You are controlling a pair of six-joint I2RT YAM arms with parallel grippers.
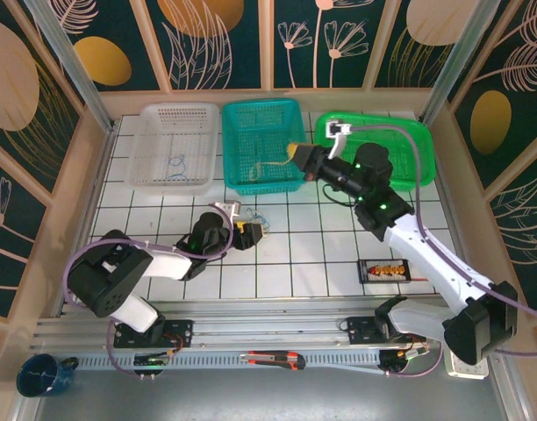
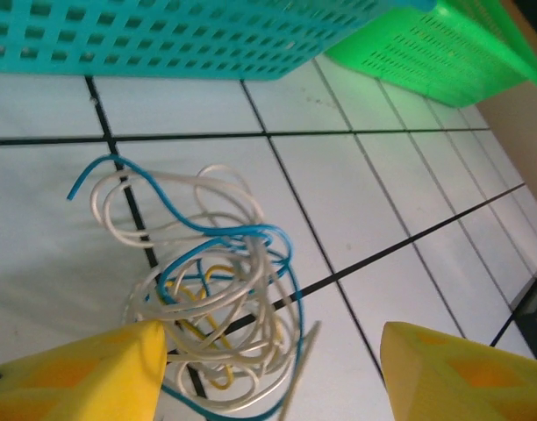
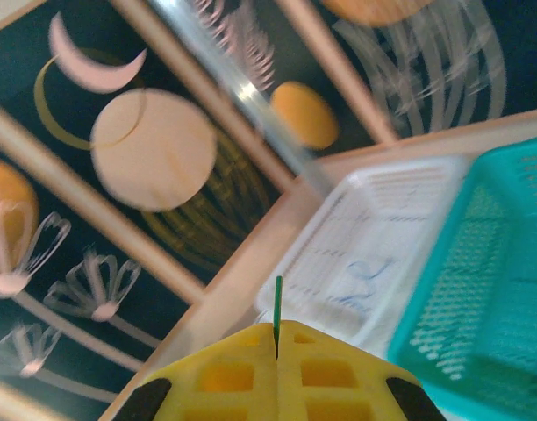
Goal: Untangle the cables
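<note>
1. The desk is white with a black grid. Dark panels patterned with leaves and flowers wall it in, set in wooden frames.
2. 3 baskets stand along its far edge: white basket, teal basket, green basket.
3. The cables lie in a loose tangle on the desk, between the left gripper's spread fingers.
4. The right gripper hangs at the teal basket's right edge, its fingers pressed together on a thin green wire.

White gridded table. Tangled cables are lying on it, just ahead of the left gripper. A white basket, teal basket and green basket are standing beyond the gripper. A black tray is resting well to its right.
</note>
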